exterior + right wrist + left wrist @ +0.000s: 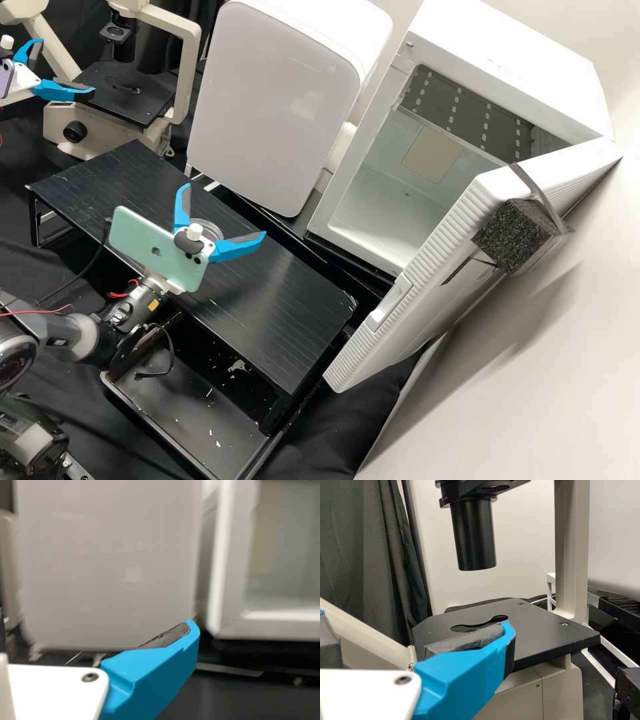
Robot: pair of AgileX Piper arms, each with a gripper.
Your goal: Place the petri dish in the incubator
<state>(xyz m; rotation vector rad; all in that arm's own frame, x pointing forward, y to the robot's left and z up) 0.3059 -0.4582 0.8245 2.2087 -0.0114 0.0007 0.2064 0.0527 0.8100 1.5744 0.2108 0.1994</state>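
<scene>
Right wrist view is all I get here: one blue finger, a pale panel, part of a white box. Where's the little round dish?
Observer: In the high view, the dish shows between the spread fingers of the right gripper.
Operator: And that white box, the incubator, does it have a door?
Observer: Yes, the door stands wide open.
Operator: What about the robot's other arm?
Observer: The left gripper is by the microscope.

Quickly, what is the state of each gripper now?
Left gripper: open, holding nothing.
Right gripper: open, not gripping the petri dish.
</scene>
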